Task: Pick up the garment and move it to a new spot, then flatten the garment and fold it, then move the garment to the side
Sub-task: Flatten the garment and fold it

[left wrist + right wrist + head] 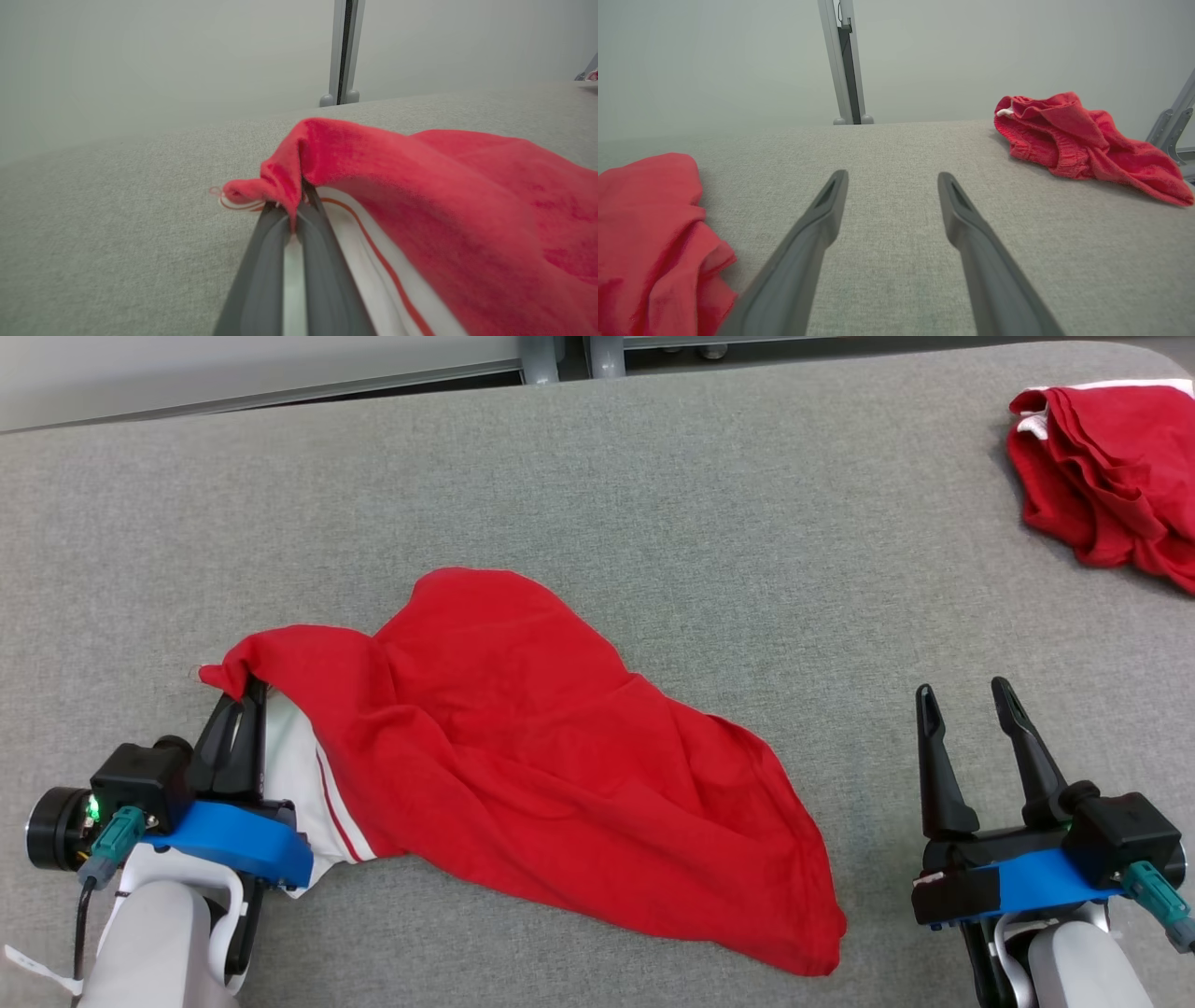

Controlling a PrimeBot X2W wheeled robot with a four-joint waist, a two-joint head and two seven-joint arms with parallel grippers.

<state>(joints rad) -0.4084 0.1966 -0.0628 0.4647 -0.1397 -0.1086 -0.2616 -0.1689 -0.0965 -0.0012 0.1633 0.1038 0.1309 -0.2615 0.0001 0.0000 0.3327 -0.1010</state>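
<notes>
A red garment (523, 747) with a white, red-striped band lies crumpled across the lower middle of the grey table. My left gripper (245, 695) is shut on the garment's left corner, which drapes over its fingertips. In the left wrist view that pinched corner of the garment (289, 182) bunches around the closed fingers (266, 261), just above the table. My right gripper (966, 695) stands open over bare table to the right of the garment, with nothing between its fingers. The right wrist view shows the right gripper (891, 179) and the garment's right end (649, 224) at the left edge.
A second crumpled red cloth (1116, 467) lies at the far right corner of the grey table (653, 504), seen also as the red cloth (1078, 135) in the right wrist view. A grey post (845, 60) stands behind the table's far edge.
</notes>
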